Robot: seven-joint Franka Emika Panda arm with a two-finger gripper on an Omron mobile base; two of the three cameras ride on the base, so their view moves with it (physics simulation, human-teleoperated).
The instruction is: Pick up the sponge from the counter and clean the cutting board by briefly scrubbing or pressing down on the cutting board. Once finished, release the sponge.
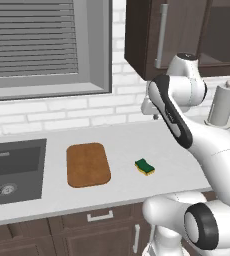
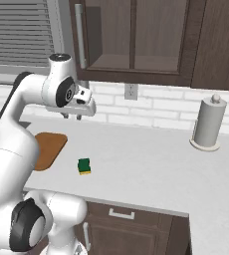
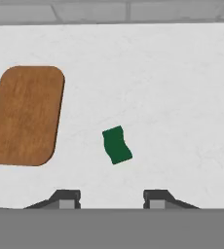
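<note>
I've got the gripper [image 2: 72, 115] parked high over the counter [image 1: 122, 140], well above everything, pointing down. In the hand view the two finger tips [image 3: 67, 198] stand apart with bare worktop between them, so it's open and holding nothing. That height makes sense as a survey pose: both task items sit in one look. The sponge [image 1: 145, 167] lies flat on the counter, green side up, yellow layer showing at its edge, twisted a bit off square to the counter front. It sits just right of the cutting board [image 1: 88, 164], apart from it with a strip of bare counter between. The board lies flat beside the sink [image 1: 14, 170], not touching it. Room looks good: nothing near the sponge on any side, straight drop seems open. The paper towel roll [image 2: 207, 123] is far off to the right by the wall, no issue. Upper cabinets [image 2: 136, 40] hang over the back, so I'd keep the arm from rising further. My read: pickup not yet begun; next I'd want the wrist turned to match the sponge's skew before descending.
</note>
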